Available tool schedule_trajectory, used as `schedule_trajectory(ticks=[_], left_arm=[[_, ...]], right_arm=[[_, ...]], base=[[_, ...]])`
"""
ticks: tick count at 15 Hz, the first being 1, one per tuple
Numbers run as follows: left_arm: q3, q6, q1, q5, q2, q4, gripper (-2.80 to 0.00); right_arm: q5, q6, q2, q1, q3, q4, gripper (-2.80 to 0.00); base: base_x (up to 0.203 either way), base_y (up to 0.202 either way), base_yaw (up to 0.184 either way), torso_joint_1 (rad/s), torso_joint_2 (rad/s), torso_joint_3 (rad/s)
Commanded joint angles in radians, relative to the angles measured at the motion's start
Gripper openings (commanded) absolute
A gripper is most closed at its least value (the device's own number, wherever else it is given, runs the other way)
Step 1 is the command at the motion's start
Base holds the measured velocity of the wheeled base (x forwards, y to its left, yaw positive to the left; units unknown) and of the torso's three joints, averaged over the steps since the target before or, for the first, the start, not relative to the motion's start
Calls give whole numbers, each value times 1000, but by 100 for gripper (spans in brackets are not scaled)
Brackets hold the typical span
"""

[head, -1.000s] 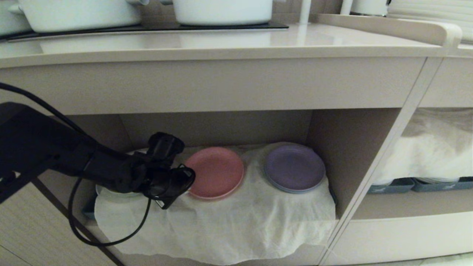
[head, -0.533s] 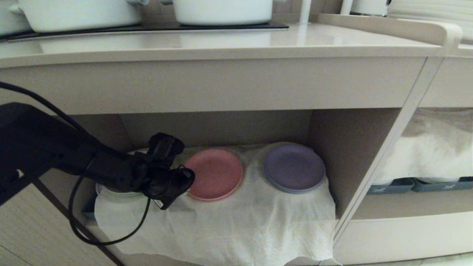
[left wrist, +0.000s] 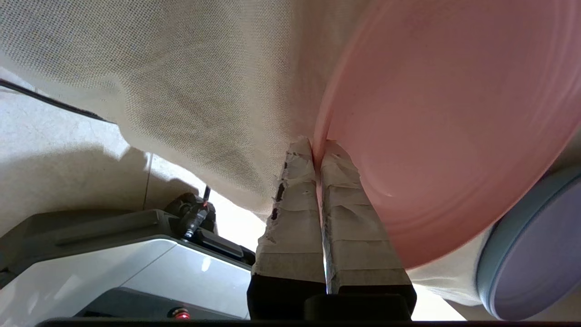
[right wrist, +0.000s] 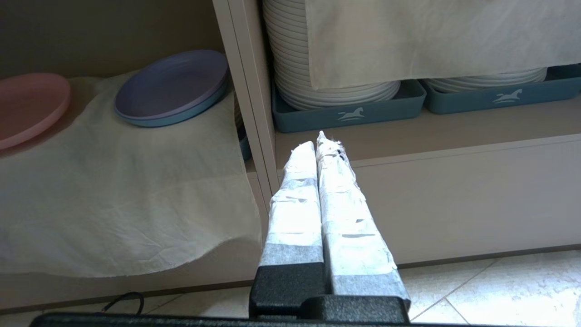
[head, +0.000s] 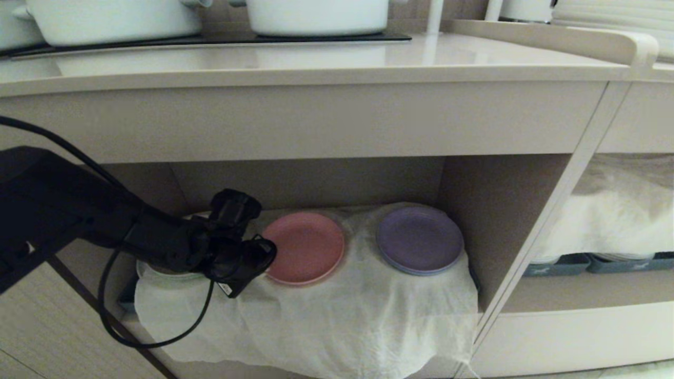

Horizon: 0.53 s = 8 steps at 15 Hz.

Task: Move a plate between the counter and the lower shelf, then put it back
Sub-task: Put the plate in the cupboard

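Observation:
The pink plate (head: 304,247) is in the lower shelf (head: 489,221), on or just above its wrinkled white cloth (head: 342,321); I cannot tell whether it is lifted. My left gripper (head: 265,259) reaches in from the left and is shut on the plate's near-left rim. The left wrist view shows both taped fingers pinching the plate (left wrist: 445,118) at its edge, at the left gripper (left wrist: 317,147). The counter (head: 326,66) runs above the shelf. My right gripper (right wrist: 320,141) is shut on nothing, low before the shelf divider, outside the head view.
A purple plate (head: 419,239) lies right of the pink one on the same cloth. Two white pots (head: 316,16) stand on the counter's black panel. The adjoining shelf holds stacked white plates (right wrist: 327,68) in grey-blue trays (right wrist: 349,113) under a cloth.
The left arm and the plate have barely shifted. The cloth's front edge now hangs a little lower at its right end.

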Motion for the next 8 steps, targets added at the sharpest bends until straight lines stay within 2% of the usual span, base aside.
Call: schedule_trajectory(ticks=[1,8], left_arm=[[0,-9,0,0,2,0,-280],[0,1,-2,-1,5,0,-280]], right_arm=[[-1,1,0,0,0,0,-280],[-1,1,0,0,0,0,-280]], base=[[0,0,0,0,0,0],[0,0,0,0,0,0]])
